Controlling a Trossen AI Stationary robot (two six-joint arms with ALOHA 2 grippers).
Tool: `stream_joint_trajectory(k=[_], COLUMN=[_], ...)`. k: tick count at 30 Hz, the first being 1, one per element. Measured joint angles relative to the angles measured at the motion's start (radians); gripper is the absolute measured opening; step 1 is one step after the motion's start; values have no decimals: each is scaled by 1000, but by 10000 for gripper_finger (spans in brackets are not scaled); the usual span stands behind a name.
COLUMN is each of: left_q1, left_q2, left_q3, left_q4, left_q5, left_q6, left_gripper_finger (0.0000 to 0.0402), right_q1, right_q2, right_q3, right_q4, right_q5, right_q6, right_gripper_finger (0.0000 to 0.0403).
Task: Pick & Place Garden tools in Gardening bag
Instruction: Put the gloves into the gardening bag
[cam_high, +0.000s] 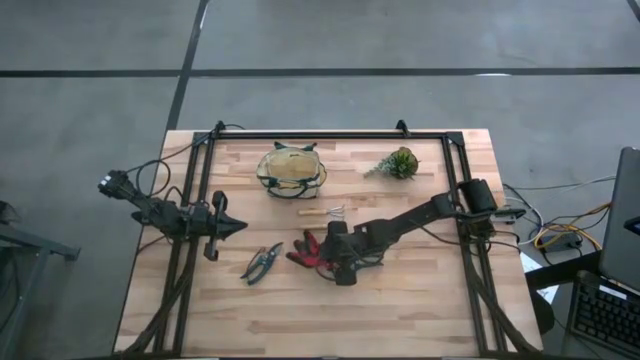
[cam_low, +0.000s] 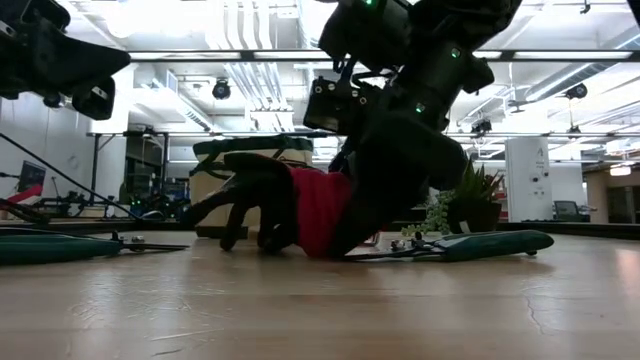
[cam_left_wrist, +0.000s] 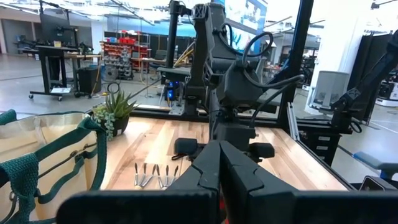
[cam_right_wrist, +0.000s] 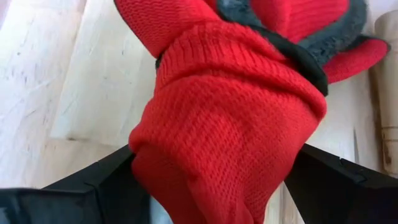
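A red glove with dark fingers (cam_high: 305, 250) lies at the table's middle, and my right gripper (cam_high: 326, 258) is shut on it; the right wrist view (cam_right_wrist: 211, 186) shows its knit cuff. Pruning shears (cam_high: 262, 262) lie flat to the glove's left. A small rake (cam_high: 335, 212) lies beyond it, its tines showing in the left wrist view (cam_left_wrist: 155, 175). The tan bag with green trim (cam_high: 291, 170) stands at the far middle and is open. My left gripper (cam_high: 235, 227) is shut and empty, above the table's left part, left of the shears. My right gripper pinches the glove's red knit cuff (cam_right_wrist: 205, 143) between its two fingers (cam_right_wrist: 93, 180), one on each side, and the cloth bunches between them. It comes slanting down from the table's right. The glove's dark fingers (cam_low: 240, 205) reach down to the table.
A small green plant (cam_high: 397, 163) stands at the far right, right of the bag. A green-handled tool (cam_low: 480, 245) lies on the table by my right arm, and another (cam_low: 50, 248) lies at the left. A dark frame (cam_high: 330, 135) runs along the table's far edge and sides.
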Motion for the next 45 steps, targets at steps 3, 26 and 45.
stream_joint_trajectory(k=[3, 26, 45], left_q1=[0, 0, 0], left_q2=[1, 1, 1], left_q3=[0, 0, 0], left_q4=[0, 0, 0], left_q5=[0, 0, 0], left_q6=[0, 0, 0], left_gripper_finger=[5, 5, 5], right_q1=[0, 2, 13], right_q2=[-11, -22, -21], right_q3=[-1, -9, -12], right_q4=[1, 108, 150], right_q5=[0, 34, 36], right_q6=[0, -9, -40], right_gripper_finger=[325, 321, 198])
